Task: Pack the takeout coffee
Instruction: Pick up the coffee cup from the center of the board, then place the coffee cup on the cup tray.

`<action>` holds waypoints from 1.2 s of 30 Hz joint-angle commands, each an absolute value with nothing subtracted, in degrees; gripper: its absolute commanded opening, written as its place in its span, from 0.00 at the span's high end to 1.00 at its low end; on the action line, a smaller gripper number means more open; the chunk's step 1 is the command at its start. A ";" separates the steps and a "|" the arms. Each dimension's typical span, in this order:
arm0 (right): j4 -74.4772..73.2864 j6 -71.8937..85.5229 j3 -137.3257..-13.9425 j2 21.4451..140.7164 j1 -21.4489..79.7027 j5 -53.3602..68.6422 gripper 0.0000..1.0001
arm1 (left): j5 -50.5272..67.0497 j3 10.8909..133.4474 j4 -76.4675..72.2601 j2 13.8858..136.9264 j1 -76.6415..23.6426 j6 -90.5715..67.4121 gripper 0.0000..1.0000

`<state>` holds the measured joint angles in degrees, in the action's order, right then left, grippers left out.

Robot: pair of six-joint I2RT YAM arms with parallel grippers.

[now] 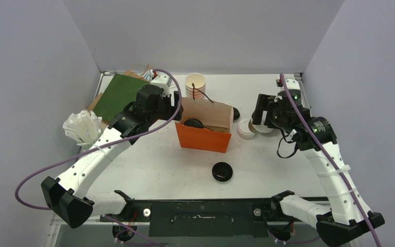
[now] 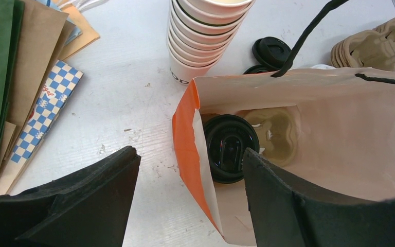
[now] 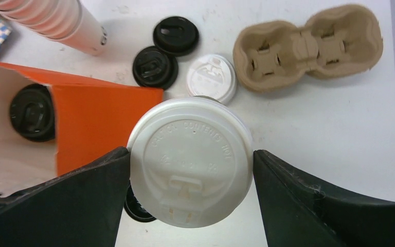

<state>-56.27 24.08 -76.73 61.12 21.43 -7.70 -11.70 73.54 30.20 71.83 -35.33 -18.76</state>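
left gripper [image 2: 187,200] spread astride orange bag [image 2: 186,139] wall | right gripper [image 3: 191,170] spread around white-lidded coffee [image 3: 190,160], left pad touching

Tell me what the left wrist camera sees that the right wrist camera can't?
Only the left wrist view shows the flat paper bags in full, one with blue checks, and the orange bag's black handle. Only the right wrist view shows the white-lidded cup between the right claw fingers, plus a loose white lid. Both show the orange bag, the black-lidded cup inside it, the stacked cups, loose black lids and the cardboard cup carrier.
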 commanded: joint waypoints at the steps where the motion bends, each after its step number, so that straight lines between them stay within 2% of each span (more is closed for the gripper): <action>1: -59.25 18.60 -83.79 60.28 21.45 -2.79 0.27 | -9.37 76.50 28.21 72.51 -34.89 -17.84 0.29; 6: -63.07 16.72 -91.43 62.05 21.49 -0.47 0.28 | -8.21 76.65 28.08 73.51 -34.80 -17.94 0.29; 12: -63.60 11.69 -99.81 62.67 21.46 9.34 0.33 | -6.85 77.38 28.22 74.49 -34.66 -18.09 0.29; 17: -59.51 8.00 -99.54 62.60 21.90 22.42 0.36 | -5.93 78.33 29.35 75.94 -34.72 -17.79 0.30; 19: -58.04 7.60 -99.22 63.11 22.22 25.93 0.39 | -5.74 78.55 29.90 76.33 -34.71 -17.55 0.36; 25: -50.93 7.80 -95.79 63.14 22.34 32.74 0.42 | -5.52 78.21 30.32 75.43 -34.77 -16.58 0.66; 30: -45.02 8.91 -92.80 63.92 22.77 36.54 0.49 | -5.13 78.37 31.21 74.94 -34.80 -15.95 0.97; 31: -44.35 8.94 -92.31 64.23 23.09 36.45 0.49 | -5.10 78.44 31.51 74.82 -34.80 -15.85 1.00; 36: -42.71 7.43 -89.96 65.32 27.76 31.66 0.56 | -4.57 77.31 31.56 73.12 -34.91 -15.57 1.00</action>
